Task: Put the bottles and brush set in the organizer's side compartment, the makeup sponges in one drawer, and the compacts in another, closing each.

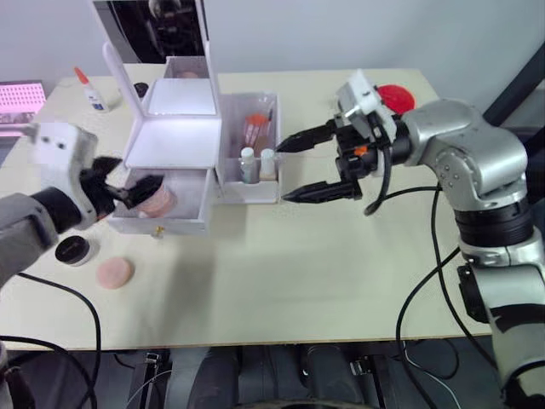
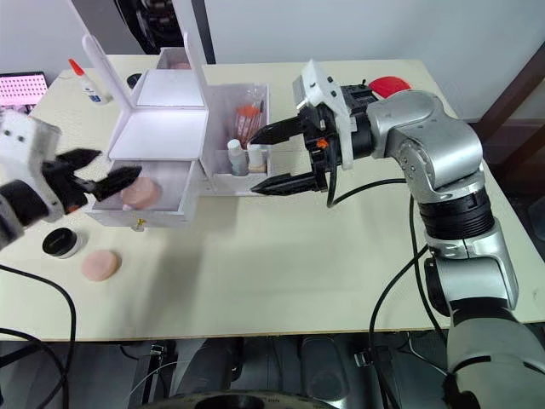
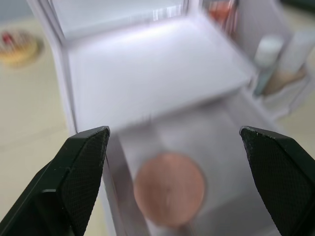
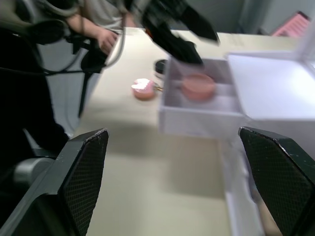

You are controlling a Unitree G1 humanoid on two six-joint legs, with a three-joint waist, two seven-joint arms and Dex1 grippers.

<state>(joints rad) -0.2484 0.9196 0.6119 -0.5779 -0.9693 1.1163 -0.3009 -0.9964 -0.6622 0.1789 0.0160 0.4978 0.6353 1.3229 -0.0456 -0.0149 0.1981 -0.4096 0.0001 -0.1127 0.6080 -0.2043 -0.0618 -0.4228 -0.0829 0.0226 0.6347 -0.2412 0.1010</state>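
1. Currently, left gripper is held w/ fingers spread wide, empty, just above the open drawer.
2. One pink sponge is seen inside the drawer, below and between the fingers, not touched.
3. Second sponge lies on table, near a black compact.
4. Right gripper is spread open, empty, beside side compartment w/ bottles.

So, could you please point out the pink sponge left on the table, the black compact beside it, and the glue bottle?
pink sponge [image 1: 113,273], left eye view, centre of its top.
black compact [image 1: 73,250], left eye view, middle of its lid.
glue bottle [image 1: 94,95], left eye view, its white body.
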